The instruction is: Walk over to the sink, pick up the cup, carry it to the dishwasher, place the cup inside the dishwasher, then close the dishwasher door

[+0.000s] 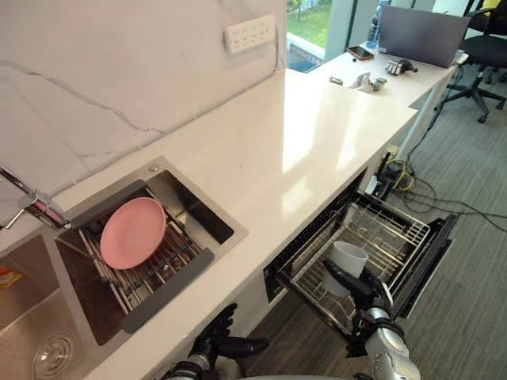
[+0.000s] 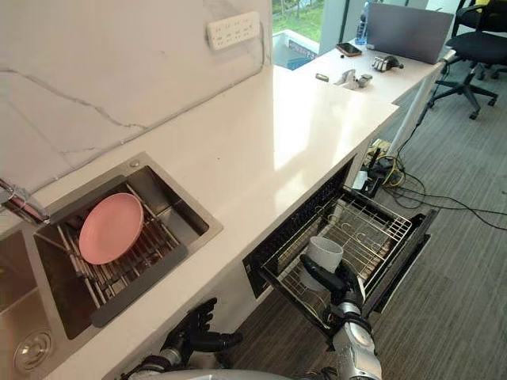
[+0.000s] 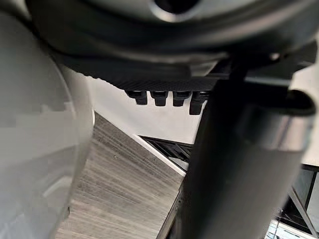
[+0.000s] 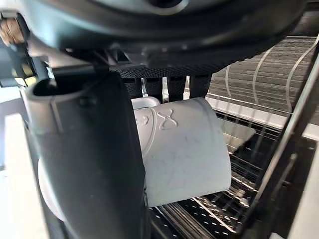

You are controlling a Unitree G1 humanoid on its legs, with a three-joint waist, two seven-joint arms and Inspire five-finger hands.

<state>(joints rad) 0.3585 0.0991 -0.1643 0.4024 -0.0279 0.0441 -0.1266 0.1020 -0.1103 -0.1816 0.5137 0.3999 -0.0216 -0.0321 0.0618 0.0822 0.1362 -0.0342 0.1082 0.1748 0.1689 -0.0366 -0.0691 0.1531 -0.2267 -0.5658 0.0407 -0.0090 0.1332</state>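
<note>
My right hand is shut on the white cup, thumb on one side and fingers on the other, as the right wrist view shows around the cup. The cup is mouth up over the near corner of the pulled-out wire rack of the open dishwasher. Whether the cup rests on the wires I cannot tell. The dark dishwasher door hangs open beyond the rack. My left hand hangs low by the counter's front, fingers relaxed and empty.
A pink plate leans on the rack in the sink, with a faucet at its left. The white counter runs back to a desk with a laptop. An office chair and cables are on the floor.
</note>
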